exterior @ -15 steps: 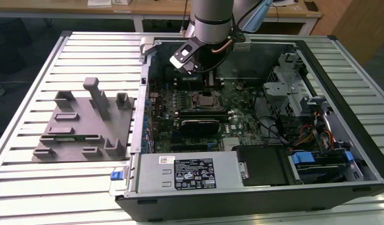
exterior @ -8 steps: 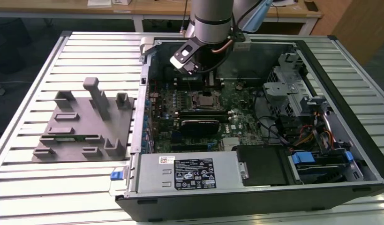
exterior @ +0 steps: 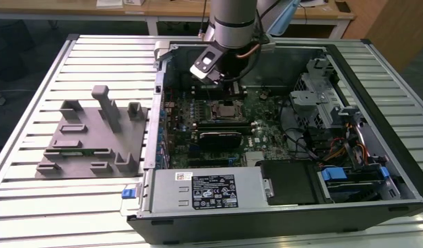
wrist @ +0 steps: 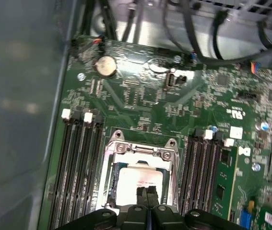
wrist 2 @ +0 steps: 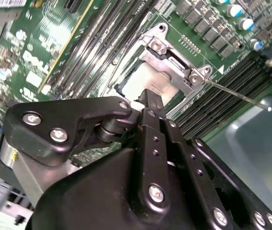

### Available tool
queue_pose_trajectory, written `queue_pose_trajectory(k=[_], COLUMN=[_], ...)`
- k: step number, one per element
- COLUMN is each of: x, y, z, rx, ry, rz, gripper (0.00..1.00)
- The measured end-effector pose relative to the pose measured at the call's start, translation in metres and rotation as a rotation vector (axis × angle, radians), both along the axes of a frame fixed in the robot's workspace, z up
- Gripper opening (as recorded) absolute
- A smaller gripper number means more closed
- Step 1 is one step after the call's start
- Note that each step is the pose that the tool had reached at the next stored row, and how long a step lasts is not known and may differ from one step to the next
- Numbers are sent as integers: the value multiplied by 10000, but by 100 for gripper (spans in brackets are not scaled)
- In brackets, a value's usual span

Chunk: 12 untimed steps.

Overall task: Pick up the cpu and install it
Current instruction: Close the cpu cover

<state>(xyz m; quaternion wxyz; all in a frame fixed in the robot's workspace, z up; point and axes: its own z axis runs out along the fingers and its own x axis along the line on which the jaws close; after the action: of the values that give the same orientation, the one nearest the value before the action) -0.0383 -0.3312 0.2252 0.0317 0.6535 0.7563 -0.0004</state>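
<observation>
Nearest the lens in both wrist views, the black, bolted multi-link gripper (wrist: 146, 191) is seen with its two slim fingers (wrist: 141, 195) pressed together, nothing caught between them. Directly beneath the fingertips lies the cpu (wrist: 132, 182) — a small flat square chip with a pale silver metal lid — set flat inside the bright steel socket frame (wrist: 140, 149). Whether the tips touch the lid cannot be told. In the second wrist view a thin steel lever wire (wrist 2: 236, 94) is shown running out from one corner of that frame, away from the fingers. Long black memory slots (wrist: 80, 163) are ranged just beside the socket, on both flanks of the gripper. Beyond the fingertips the green printed motherboard (wrist: 140, 103) stretches on, with a round silver coin cell (wrist: 106, 66) farther out and black cables (wrist: 193, 33) draped past its edge. In the exterior view the gripper is held low inside the open dark-grey metal computer case (exterior: 280, 225), over the socket. Well apart from the gripper — outside the case, toward the exterior view's left — a grey moulded plastic fixture tray (exterior: 80, 142) is set on the pale slatted metal table (exterior: 32, 201).
</observation>
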Motion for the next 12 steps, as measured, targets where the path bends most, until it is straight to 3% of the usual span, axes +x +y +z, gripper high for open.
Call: queue_pose_trajectory(k=[12], x=[0], y=[0], z=[0], rx=[0], ry=[0], rz=[2196], gripper=[11])
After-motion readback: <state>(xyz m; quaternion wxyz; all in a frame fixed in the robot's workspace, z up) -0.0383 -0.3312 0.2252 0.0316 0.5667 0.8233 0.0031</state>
